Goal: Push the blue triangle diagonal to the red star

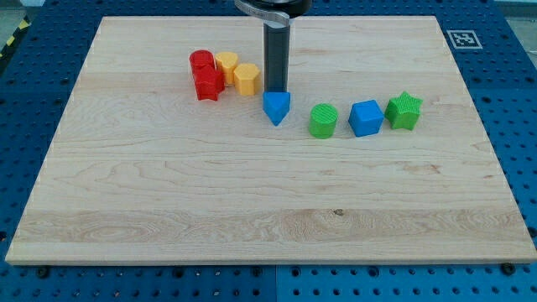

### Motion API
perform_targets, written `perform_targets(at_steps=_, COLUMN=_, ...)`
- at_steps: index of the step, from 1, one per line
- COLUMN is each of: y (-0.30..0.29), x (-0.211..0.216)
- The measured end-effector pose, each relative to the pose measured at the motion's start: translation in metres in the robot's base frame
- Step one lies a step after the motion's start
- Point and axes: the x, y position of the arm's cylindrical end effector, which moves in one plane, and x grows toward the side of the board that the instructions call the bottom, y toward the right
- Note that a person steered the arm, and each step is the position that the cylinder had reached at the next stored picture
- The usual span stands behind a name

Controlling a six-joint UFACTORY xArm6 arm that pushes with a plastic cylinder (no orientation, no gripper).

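The blue triangle (276, 106) lies near the middle of the wooden board (168, 193), pointing toward the view's bottom. My tip (275, 89) stands right at its top edge, touching or almost touching it. The red star (208, 84) lies to the view's left of the triangle, with a red cylinder (200, 61) just above it. The rod rises straight up out of the view's top.
Two yellow blocks (227, 65) (247, 79) sit between the red blocks and my tip. To the triangle's right stand a green cylinder (323, 120), a blue cube (366, 117) and a green star (404, 111) in a row.
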Motion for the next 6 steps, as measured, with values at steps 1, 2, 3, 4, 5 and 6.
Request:
perform_targets(at_steps=1, y=0.000, x=0.011)
perform_targets(at_steps=2, y=-0.001, x=0.015)
perform_targets(at_steps=3, y=-0.005, x=0.015)
perform_targets(at_steps=4, y=0.006, x=0.015)
perform_targets(at_steps=5, y=0.030, x=0.015)
perform_targets(at_steps=6, y=0.049, x=0.016)
